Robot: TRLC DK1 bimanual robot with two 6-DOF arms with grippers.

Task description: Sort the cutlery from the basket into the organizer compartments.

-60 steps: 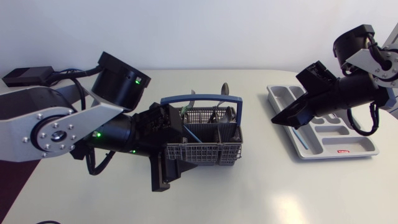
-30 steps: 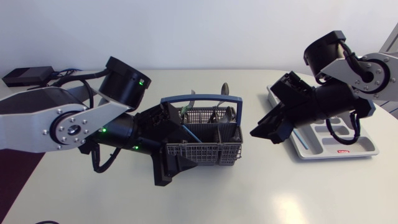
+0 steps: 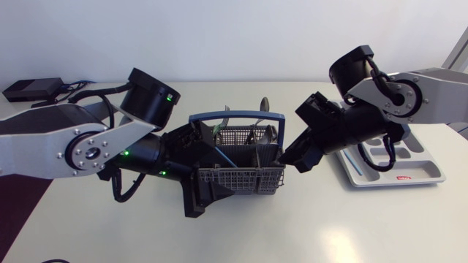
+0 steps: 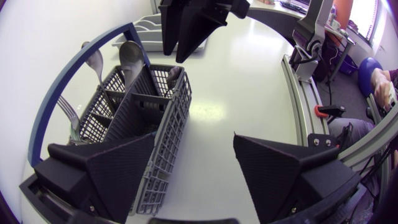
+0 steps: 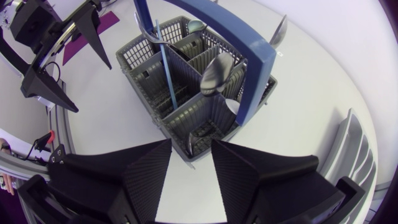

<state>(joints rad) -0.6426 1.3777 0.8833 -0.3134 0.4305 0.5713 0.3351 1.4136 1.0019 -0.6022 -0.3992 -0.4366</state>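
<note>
The grey mesh basket (image 3: 241, 179) stands about in the middle of the surface (image 3: 329, 226). Its blue handle (image 3: 238, 115) arches over it from end to end. Cutlery stands upright in its compartments: spoons (image 5: 217, 74) with their bowls up, a fork (image 4: 65, 112) tines up close to the handle, and a long blue-handled piece (image 5: 165, 68) leaning against a divider.

The left arm (image 3: 80, 150) comes in low from the left edge. The left tool (image 4: 194, 140) sits at the basket's left end, spread wide with nothing in its grip. One finger overlaps the basket's corner and the other hangs over bare surface beside it. From here I can't tell whether the first one touches the mesh.

The right arm (image 3: 409, 91) reaches in from the right edge. The right tool (image 5: 191, 146) is poised over the basket's right end, pointing down at the end compartment. Its fingers are drawn near together, leaving only a narrow gap, and they hold nothing.

The organizer (image 3: 428, 166) lies by the right edge, well apart from the basket and partly hidden behind the right arm. A thin blue piece (image 3: 356, 162) lies in its long compartment on the side nearest the basket.
</note>
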